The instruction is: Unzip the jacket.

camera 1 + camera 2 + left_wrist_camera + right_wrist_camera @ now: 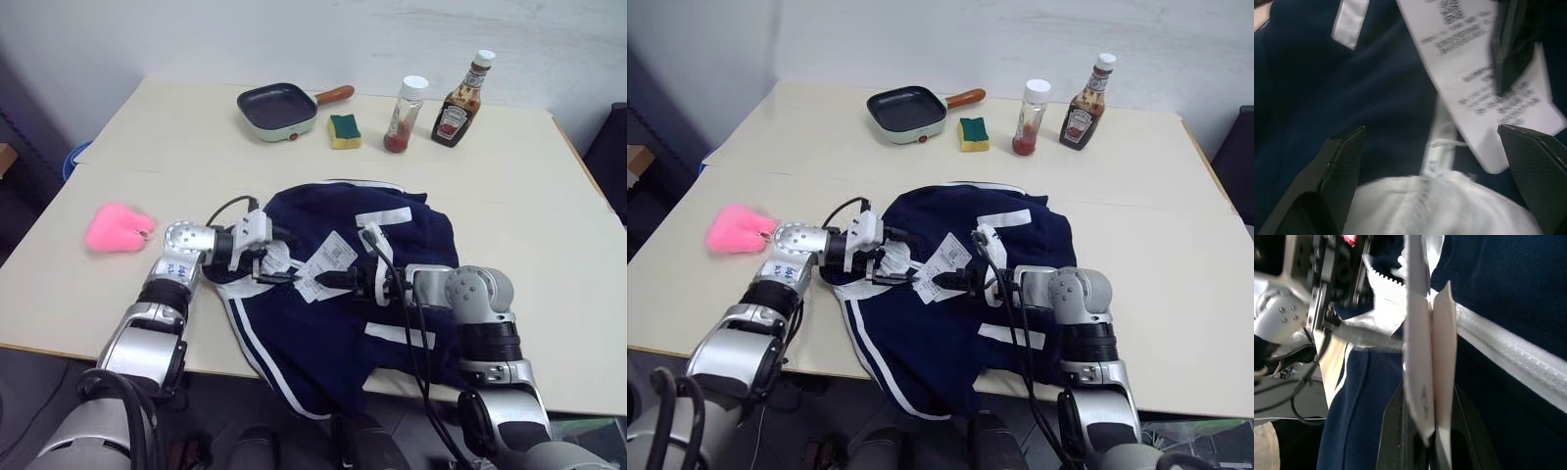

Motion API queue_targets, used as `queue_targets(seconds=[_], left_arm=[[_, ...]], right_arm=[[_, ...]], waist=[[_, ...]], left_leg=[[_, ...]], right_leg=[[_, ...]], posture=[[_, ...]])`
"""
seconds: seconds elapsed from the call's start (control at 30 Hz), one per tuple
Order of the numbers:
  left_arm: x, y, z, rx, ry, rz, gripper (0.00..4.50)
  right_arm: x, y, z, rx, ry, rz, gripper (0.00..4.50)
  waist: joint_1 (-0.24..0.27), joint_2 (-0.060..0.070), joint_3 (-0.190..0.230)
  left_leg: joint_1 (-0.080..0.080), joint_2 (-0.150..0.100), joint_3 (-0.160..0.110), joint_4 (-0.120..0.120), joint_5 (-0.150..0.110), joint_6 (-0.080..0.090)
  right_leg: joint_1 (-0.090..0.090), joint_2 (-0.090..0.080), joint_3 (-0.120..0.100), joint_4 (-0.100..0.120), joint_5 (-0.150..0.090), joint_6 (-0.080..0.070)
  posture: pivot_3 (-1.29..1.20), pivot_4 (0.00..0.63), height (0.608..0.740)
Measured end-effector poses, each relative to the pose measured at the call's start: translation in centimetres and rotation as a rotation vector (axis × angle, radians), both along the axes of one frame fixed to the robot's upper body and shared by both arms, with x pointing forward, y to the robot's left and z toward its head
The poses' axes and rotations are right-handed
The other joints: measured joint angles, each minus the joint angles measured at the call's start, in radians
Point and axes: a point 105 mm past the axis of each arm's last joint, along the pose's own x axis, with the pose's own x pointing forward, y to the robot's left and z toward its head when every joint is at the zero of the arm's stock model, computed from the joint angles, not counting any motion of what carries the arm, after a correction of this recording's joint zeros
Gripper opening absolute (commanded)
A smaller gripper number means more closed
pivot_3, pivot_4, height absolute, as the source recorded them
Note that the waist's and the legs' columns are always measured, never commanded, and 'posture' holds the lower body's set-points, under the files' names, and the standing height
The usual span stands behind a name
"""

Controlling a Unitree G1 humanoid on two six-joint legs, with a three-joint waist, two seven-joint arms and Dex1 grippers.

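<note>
The jacket [343, 294] lies crumpled near the front edge of the table [549, 196], about midway along it, with its striped sleeve hanging over that edge. Its white zipper [1508, 357] runs across the dark blue cloth, and white paper tags [328, 262] lie on top near the collar.

The right gripper [328, 279] reaches in from the right side, its black fingers closed on the paper tags; in the right wrist view the tags [1430, 382] stand edge-on, pinched between the two fingers. The left gripper [279, 269] comes in from the left and meets it over the jacket at the white collar, its fingers [1344, 166] spread wide apart with the white collar trim [1440, 205] between them, holding nothing.

A pink plush [118, 227] sits on the table well to the left of the jacket, near the left edge. Along the back edge stand a small square pan [279, 110] with a brown handle, a yellow and green sponge [343, 130] just beside it, a clear jar [405, 116] with a white lid, and a ketchup bottle [460, 103] to the right of the jar.
</note>
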Motion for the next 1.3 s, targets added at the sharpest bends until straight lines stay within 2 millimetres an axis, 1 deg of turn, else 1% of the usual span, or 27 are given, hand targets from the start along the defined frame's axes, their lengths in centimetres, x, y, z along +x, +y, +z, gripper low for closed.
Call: queue_targets(seconds=[0.1, 0.17, 0.2, 0.23, 0.4, 0.5, 0.53, 0.6, 0.67, 0.73, 0.8, 0.87, 0.97, 1.0, 1.13, 1.23, 1.3], left_arm=[[0.1, -0.3, -1.3, 0.011, 0.043, 0.026, 4.5], [0.1, -0.3, -1.6, 0.014, 0.07, 0.028, 4.5], [0.0, -0.2, -1.7, 0.017, 0.081, 0.029, 4.5], [0.0, -0.1, -1.7, 0.018, 0.088, 0.03, 4.5], [0.0, 0.3, -2.2, 0.02, 0.12, 0.058, 4.5], [-0.1, 0.4, -2.5, 0.02, 0.135, 0.063, 4.5], [-0.2, 0.5, -2.7, 0.02, 0.142, 0.065, 4.5], [-0.3, 0.5, -3.0, 0.02, 0.151, 0.065, 4.5], [-0.4, 0.6, -3.1, 0.019, 0.152, 0.068, 4.5], [-0.5, 0.7, -3.3, 0.021, 0.155, 0.07, 4.5], [-0.5, 0.7, -3.3, 0.021, 0.154, 0.069, 4.5], [-0.6, 0.7, -3.4, 0.02, 0.155, 0.069, 4.5], [-0.6, 0.7, -3.4, 0.019, 0.155, 0.067, 4.5], [-0.6, 0.7, -3.4, 0.018, 0.156, 0.069, 4.5], [-0.7, 1.0, -3.8, 0.019, 0.17, 0.079, 4.5], [-1.0, 1.2, -4.1, 0.024, 0.177, 0.078, 4.5], [-1.0, 1.2, -4.2, 0.025, 0.182, 0.079, 4.5]], right_arm=[[0.0, -0.5, 0.1, -0.01, 0.0, -0.027, 0.04], [-0.1, -1.0, 0.2, -0.012, -0.002, -0.051, 0.04], [-0.1, -1.6, 0.3, -0.009, -0.002, -0.072, 0.04], [-0.1, -2.1, 0.4, -0.009, -0.006, -0.089, 0.04], [0.4, -7.4, 2.5, -0.038, -0.082, -0.251, 0.04], [0.1, -8.8, 2.7, -0.044, -0.081, -0.28, 0.04], [-0.3, -9.6, 2.5, -0.051, -0.069, -0.292, 0.04], [-0.7, -10.5, 2.1, -0.075, -0.052, -0.304, 0.04], [-0.9, -12.1, 1.8, -0.091, -0.039, -0.351, 0.04], [-1.1, -13.7, 2.3, -0.107, -0.056, -0.399, 0.04], [-1.3, -14.1, 2.3, -0.12, -0.065, -0.409, 0.04], [-1.4, -14.8, 2.1, -0.139, -0.069, -0.435, 0.04], [-1.4, -16.3, 2.3, -0.183, -0.116, -0.484, 0.04], [-1.7, -17.8, 2.8, -0.233, -0.166, -0.516, 0.04], [-2.3, -20.3, 4.1, -0.33, -0.27, -0.559, 0.04], [-3.4, -22.8, 4.2, -0.427, -0.314, -0.58, 0.04], [-4.0, -24.3, 4.7, -0.464, -0.349, -0.613, 0.04]], waist=[[0.002, 0.0, 0.0], [0.005, 0.0, 0.0], [0.006, 0.0, 0.0], [0.007, 0.001, 0.0], [0.016, 0.005, -0.003], [0.016, 0.009, -0.007], [0.017, 0.013, -0.009], [0.02, 0.015, -0.011], [0.023, 0.016, -0.011], [0.022, 0.016, -0.011], [0.022, 0.016, -0.011], [0.023, 0.016, -0.011], [0.025, 0.017, -0.011], [0.026, 0.017, -0.011], [0.023, 0.017, -0.012], [0.024, 0.017, -0.012], [0.023, 0.017, -0.012]], left_leg=[[-0.002, 0.0, -0.002, 0.0, 0.0, 0.0], [-0.002, -0.001, -0.003, 0.0, 0.0, 0.001], [-0.002, -0.003, -0.003, 0.0, 0.001, 0.001], [-0.002, -0.003, -0.003, 0.0, 0.001, 0.001], [0.0, -0.006, -0.003, -0.001, 0.001, 0.003], [0.001, -0.006, -0.003, -0.002, 0.0, 0.004], [0.002, -0.006, -0.003, -0.003, -0.002, 0.007], [0.004, -0.006, -0.003, -0.003, -0.002, 0.008], [0.012, -0.007, -0.003, -0.006, -0.003, 0.01], [0.017, -0.007, -0.003, -0.009, -0.003, 0.011], [0.017, -0.007, -0.003, -0.01, -0.003, 0.011], [0.017, -0.007, -0.003, -0.01, -0.003, 0.011], [0.017, -0.007, -0.003, -0.01, -0.003, 0.011], [0.017, -0.007, -0.003, -0.01, -0.003, 0.011], [0.02, -0.007, -0.002, -0.012, -0.003, 0.012], [0.035, -0.007, -0.003, -0.021, -0.003, 0.013], [0.034, -0.007, -0.003, -0.02, -0.003, 0.013]], right_leg=[[0.0, -0.001, -0.004, -0.001, 0.0, 0.0], [0.0, -0.005, -0.01, 0.0, 0.0, 0.0], [0.0, -0.008, -0.016, 0.0, 0.0, 0.0], [0.0, -0.009, -0.017, 0.0, 0.0, 0.0], [0.0, -0.011, -0.017, -0.001, 0.0, 0.0], [0.002, -0.011, -0.017, -0.001, 0.0, 0.0], [0.003, -0.011, -0.017, -0.001, 0.0, 0.0], [0.005, -0.011, -0.017, -0.002, 0.0, 0.0], [0.014, -0.011, -0.017, -0.006, 0.0, 0.0], [0.019, -0.011, -0.017, -0.009, 0.0, 0.0], [0.019, -0.011, -0.017, -0.009, 0.0, 0.0], [0.019, -0.011, -0.017, -0.009, 0.0, 0.0], [0.019, -0.011, -0.017, -0.009, 0.0, 0.0], [0.019, -0.011, -0.017, -0.01, 0.0, 0.0], [0.022, -0.01, -0.016, -0.013, 0.0, 0.0], [0.036, -0.01, -0.017, -0.023, 0.0, 0.0], [0.036, -0.01, -0.017, -0.024, 0.0, 0.0]], posture=[[0.0, 0.15, 0.74], [0.0, 0.15, 0.74], [0.0, 0.15, 0.74], [0.0, 0.15, 0.74], [0.0, 0.15, 0.74], [0.0, 0.15, 0.74], [0.0, 0.15, 0.74], [0.0, 0.15, 0.74], [0.0, 0.15, 0.74], [0.0, 0.15, 0.74], [0.0, 0.15, 0.74], [0.0, 0.15, 0.74], [0.0, 0.15, 0.74], [0.0, 0.15, 0.74], [0.0, 0.15, 0.74], [0.0, 0.15, 0.74], [0.0, 0.15, 0.74]])
